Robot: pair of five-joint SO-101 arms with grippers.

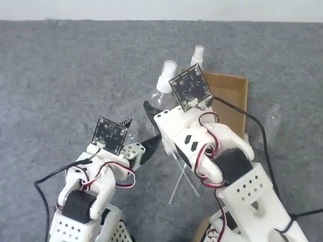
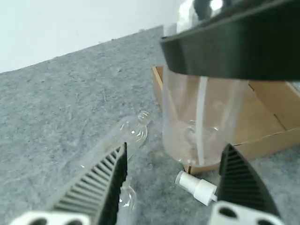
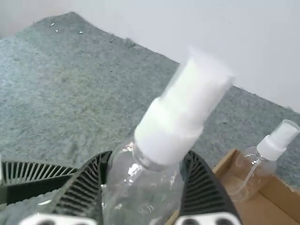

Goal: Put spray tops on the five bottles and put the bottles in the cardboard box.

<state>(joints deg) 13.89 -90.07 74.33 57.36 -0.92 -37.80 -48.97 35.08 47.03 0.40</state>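
my right gripper (image 3: 144, 176) is clamped on a bottle (image 1: 160, 95) just under its neck, with the spray top (image 3: 183, 110) on and the whole thing leaning a little. my left gripper (image 2: 176, 152) hangs beside that bottle's base, jaws apart, holding nothing.

the bottle is in the air at the near left corner of the box (image 1: 231, 96). i judge it's beside the wall and not yet over the floor. to do this well i'd:
- keep the right grip firm and raise the base clear of the wall
- carry it over the bare cardboard and bring it upright
- lower it until it stands, then part the jaws

i'd hold the left jaws off so they don't knock it.

the risk is bumping the second bottle (image 3: 255, 164), which stands capped in the box's far left corner. i see nothing else inside the box. the held bottle has only its dip tube in it.

on the mat (image 1: 60, 65), an open bottle (image 2: 124, 136) lies by my left jaws. a loose top (image 2: 197, 186) sits at the box's near corner. a third bottle (image 1: 270, 123) lies off the box's right edge.
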